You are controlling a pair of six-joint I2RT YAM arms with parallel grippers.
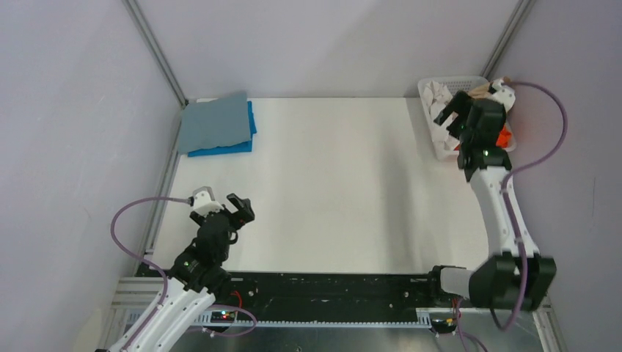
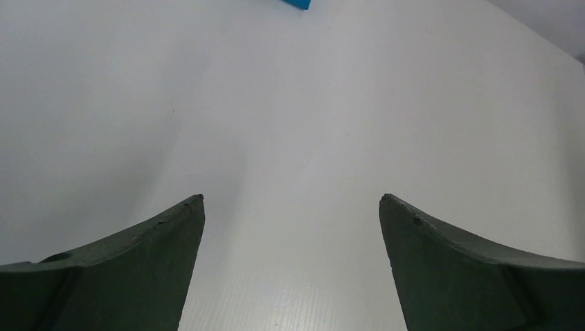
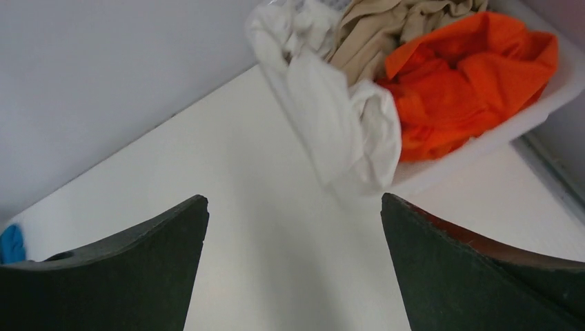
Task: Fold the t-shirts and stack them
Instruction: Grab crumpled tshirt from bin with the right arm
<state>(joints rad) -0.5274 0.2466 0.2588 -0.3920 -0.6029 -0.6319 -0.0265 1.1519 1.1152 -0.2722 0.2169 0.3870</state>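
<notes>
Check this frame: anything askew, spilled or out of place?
The white shirt hangs out over the basket rim. The grey-blue shirt sits slightly askew on the bright blue one. Nothing looks damaged.

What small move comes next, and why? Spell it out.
Probably lower the right gripper, jaws open, onto the white t-shirt: it spills over the basket rim, nearest, and nothing is held yet.

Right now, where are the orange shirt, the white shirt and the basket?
orange shirt (image 3: 469, 83), right wrist view, middle of the crumple.
white shirt (image 3: 338, 117), right wrist view, part hanging over the edge.
basket (image 3: 514, 125), right wrist view, near wall.
</notes>
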